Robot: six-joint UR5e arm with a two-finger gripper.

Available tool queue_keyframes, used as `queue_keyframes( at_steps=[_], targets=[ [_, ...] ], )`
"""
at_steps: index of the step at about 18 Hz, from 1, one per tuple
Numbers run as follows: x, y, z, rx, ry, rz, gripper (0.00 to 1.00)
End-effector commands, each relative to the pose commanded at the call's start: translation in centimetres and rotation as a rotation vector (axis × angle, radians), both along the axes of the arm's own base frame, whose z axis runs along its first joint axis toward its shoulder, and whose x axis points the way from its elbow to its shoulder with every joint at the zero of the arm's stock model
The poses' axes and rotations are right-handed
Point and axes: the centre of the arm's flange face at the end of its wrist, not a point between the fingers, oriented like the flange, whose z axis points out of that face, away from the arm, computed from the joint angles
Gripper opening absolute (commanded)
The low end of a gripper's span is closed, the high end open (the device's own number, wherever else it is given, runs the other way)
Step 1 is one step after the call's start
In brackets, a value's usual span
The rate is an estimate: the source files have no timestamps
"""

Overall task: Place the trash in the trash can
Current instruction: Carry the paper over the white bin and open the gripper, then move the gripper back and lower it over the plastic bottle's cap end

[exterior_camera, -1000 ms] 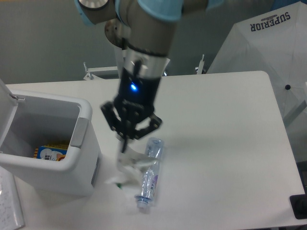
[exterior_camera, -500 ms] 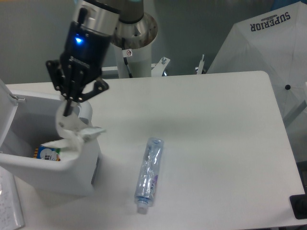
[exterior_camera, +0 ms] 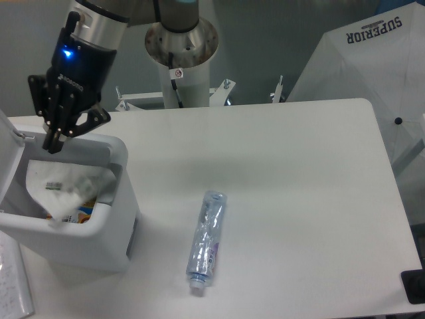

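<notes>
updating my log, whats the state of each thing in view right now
gripper: above the trash can, holding nothing
trash can: lid open, upright
wrapper: inside the trash can
bottle: flattened, lying on the table, cap toward the camera
printed packet: in the trash can, mostly hidden

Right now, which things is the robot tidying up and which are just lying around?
Part of the job:
- wrapper, inside the bin
- bottle, lying on the table
- bin, lid open
- gripper, above the bin

Just lying around:
- printed packet in the bin
- white umbrella beside the table
- table
</notes>
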Motion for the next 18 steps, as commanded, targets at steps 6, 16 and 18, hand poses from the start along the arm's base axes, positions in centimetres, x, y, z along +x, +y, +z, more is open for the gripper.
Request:
queue_keyframes(
  at_steps=[6, 16, 18],
  targets=[
    [-6.0, -0.9, 0.1, 0.005, -0.033, 0.110, 1.00],
    [-22.5, 1.8, -10.3, -0.125, -0.178, 0.320, 1.00],
    [-24.6, 2.9, -13.5, -0.188, -0.164, 0.348, 1.00]
  ],
)
